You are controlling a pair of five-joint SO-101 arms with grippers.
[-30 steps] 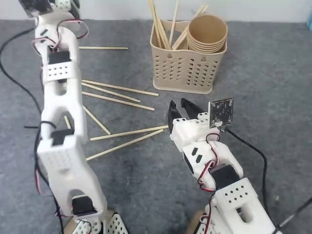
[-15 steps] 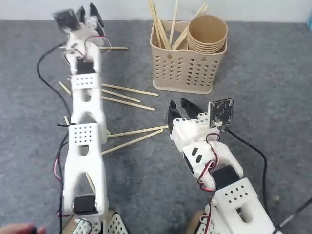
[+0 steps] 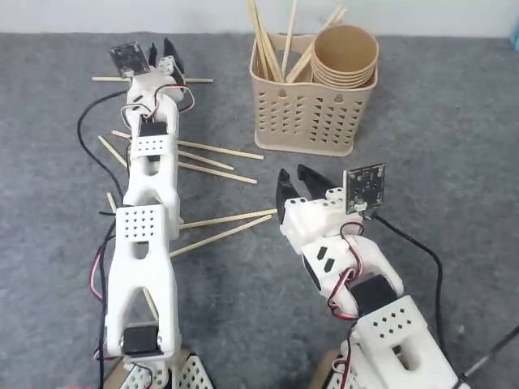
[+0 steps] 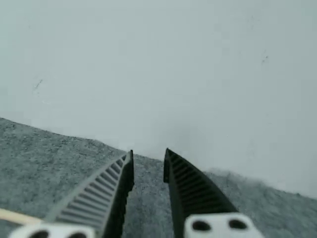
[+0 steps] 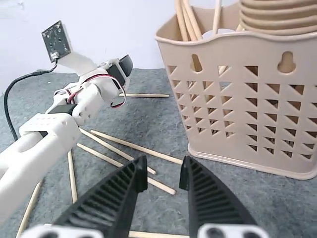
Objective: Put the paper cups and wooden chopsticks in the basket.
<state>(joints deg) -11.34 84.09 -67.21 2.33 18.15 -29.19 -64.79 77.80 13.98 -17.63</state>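
Hanging empty over the table [image 3: 454,162]: left gripper [image 3: 162,45] and right gripper [image 3: 293,173], fingers released and a little apart on both.
The left gripper is at the far left corner; the right is near the middle, just before the basket [image 3: 304,121]. Stacked paper cups [image 3: 346,49] and wooden chopsticks [image 3: 263,40] stand in the basket (by the far edge); loose chopsticks [image 3: 219,150] lie scattered toward the left edge.

Bright, even light fell from above on the grey mat [image 3: 454,121], leaving faint, soft shadows close under the basket [image 3: 304,121] and the loose chopsticks [image 3: 219,150], and the far wall [image 4: 158,59] glowed pale.
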